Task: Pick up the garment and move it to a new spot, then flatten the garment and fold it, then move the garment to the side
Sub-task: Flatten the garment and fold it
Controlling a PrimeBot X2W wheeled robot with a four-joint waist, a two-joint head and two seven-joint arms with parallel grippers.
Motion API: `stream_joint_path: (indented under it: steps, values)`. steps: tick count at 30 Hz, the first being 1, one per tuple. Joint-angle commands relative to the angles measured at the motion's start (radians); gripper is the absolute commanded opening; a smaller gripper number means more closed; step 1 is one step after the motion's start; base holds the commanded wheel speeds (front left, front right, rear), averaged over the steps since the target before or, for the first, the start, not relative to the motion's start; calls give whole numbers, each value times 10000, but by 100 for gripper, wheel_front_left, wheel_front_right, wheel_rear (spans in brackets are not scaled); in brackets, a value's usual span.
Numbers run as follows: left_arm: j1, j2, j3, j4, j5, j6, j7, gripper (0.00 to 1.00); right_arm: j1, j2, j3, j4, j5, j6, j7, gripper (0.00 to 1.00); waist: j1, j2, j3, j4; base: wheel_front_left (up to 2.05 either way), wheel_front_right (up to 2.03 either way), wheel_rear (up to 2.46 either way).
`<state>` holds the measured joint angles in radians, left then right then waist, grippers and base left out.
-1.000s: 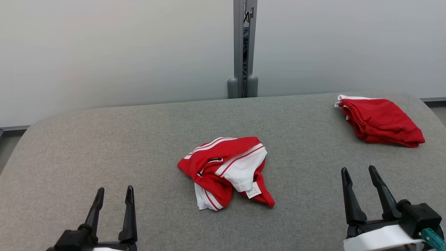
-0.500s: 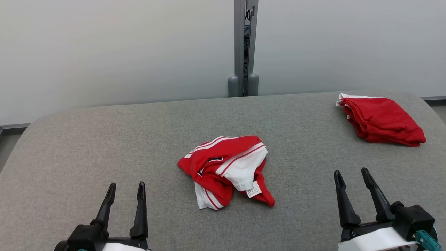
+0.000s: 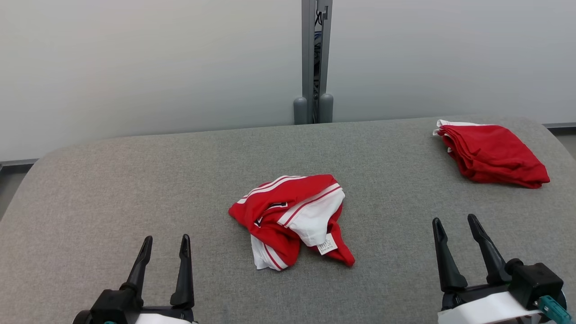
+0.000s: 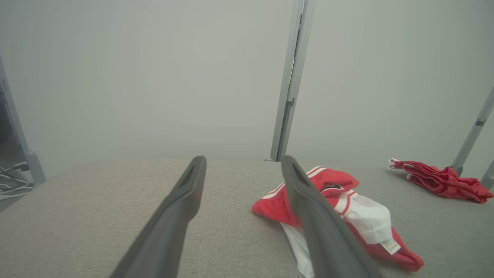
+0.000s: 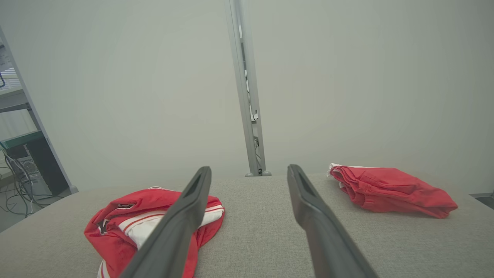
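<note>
left pincer [image 3: 166,238] spread, left wrist shows cables [image 4: 10,186]

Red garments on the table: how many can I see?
2. The crumpled red-and-white garment lies at the middle of the grey table; the folded red bundle sits at its far right corner. That bundle shows several layers, so it may hold more pieces.
</note>
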<state>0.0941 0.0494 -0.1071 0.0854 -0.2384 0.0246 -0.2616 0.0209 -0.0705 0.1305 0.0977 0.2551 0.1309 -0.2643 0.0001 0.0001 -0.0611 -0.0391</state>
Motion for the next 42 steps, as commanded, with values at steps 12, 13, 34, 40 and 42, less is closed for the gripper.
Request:
stream_joint_path:
  steps: [12,13,34,40,42]
  values:
    - [-1383,25,-539,282,224,-277,-38,100,-308,-131,-52,-92,103,1,-6,100,-1,-1,527,-98,0,0,0]
    - [-1383,25,-539,282,224,-277,-38,100,-308,-131,-52,-92,103,1,-6,100,-1,-1,527,-98,0,0,0]
    - [-6913,146,-1880,5832,-407,-1292,1916,100,-1635,-264,-4,-407,206,1,-6,100,-1,-1,3036,-866,0,0,0]
    - [-7337,181,-2364,6764,-667,-1480,2565,100,-1781,-305,-32,-409,185,1,-8,100,-1,-1,3246,-814,0,0,0]
    - [-7408,170,-2568,6914,-802,-1528,2747,100,-1805,-320,-16,-389,173,1,-7,100,-1,-1,3252,-790,0,0,0]
